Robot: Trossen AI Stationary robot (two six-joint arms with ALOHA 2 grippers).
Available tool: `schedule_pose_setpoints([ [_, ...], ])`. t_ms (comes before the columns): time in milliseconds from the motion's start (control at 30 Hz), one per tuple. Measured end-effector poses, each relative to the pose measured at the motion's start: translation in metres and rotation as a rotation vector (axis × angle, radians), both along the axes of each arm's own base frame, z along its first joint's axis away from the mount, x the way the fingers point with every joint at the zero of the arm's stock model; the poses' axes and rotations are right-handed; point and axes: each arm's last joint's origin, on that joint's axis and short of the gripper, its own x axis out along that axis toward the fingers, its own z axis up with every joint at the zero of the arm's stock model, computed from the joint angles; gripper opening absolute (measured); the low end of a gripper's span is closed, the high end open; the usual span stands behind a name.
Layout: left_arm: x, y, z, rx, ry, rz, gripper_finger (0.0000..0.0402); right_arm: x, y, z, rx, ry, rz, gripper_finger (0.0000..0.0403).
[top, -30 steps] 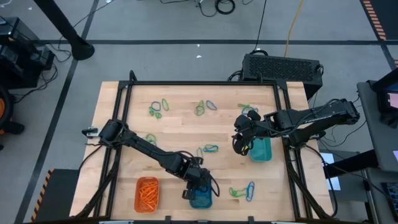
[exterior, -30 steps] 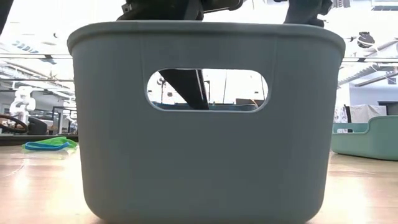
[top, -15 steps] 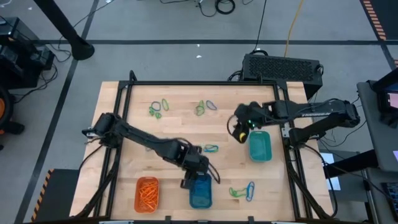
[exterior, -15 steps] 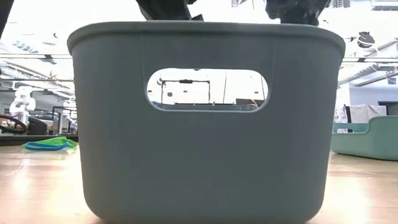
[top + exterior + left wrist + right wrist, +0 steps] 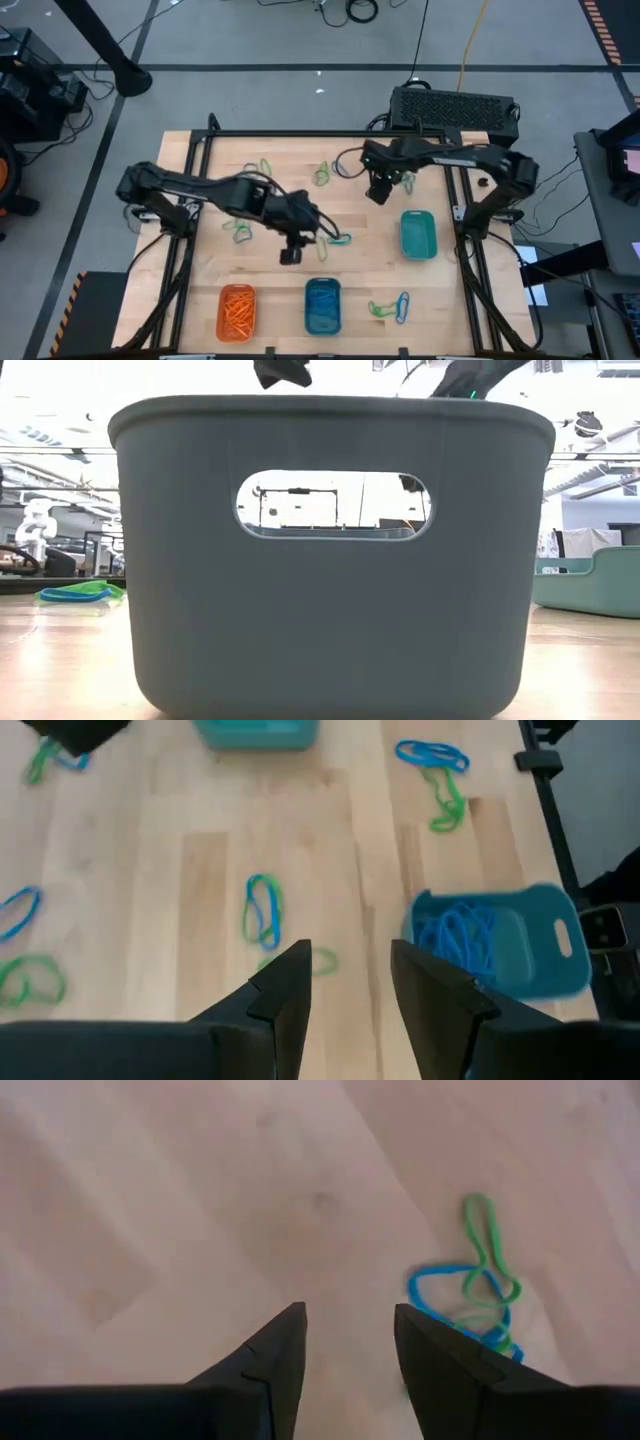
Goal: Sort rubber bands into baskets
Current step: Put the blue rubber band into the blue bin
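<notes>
left gripper (image 5: 347, 982): fingers apart, nothing held, just behind blue basket (image 5: 322, 305) | right gripper (image 5: 347, 1342): apart, empty, far beyond it | blue bands (image 5: 462, 938) inside are revealed by left wrist and high views | low view is filled by basket wall (image 5: 330, 610) | no writing is legible

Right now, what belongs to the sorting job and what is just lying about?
Job: orange basket, blue basket, teal basket, loose bands, left tool and right tool, both open and empty.
Lying about: black box, floor cables.
</notes>
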Motion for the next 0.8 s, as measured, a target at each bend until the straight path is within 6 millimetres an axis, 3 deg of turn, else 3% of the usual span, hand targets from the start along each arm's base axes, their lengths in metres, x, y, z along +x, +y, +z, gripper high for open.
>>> schedule_pose_setpoints([
  [300, -0.047, 0.031, -0.007, -0.041, 0.003, 0.128, 0.0145, -0.001, -0.041, -0.046, 0.059, 0.138, -0.025, 0.0146],
  [600, -0.058, 0.049, -0.006, -0.097, -0.026, 0.209, 0.0145, -0.006, -0.057, -0.057, 0.071, 0.159, -0.016, 0.0146],
  [800, -0.058, 0.054, -0.006, -0.1, -0.025, 0.227, 0.0145, -0.018, -0.057, -0.072, 0.095, 0.184, -0.032, 0.0146],
])
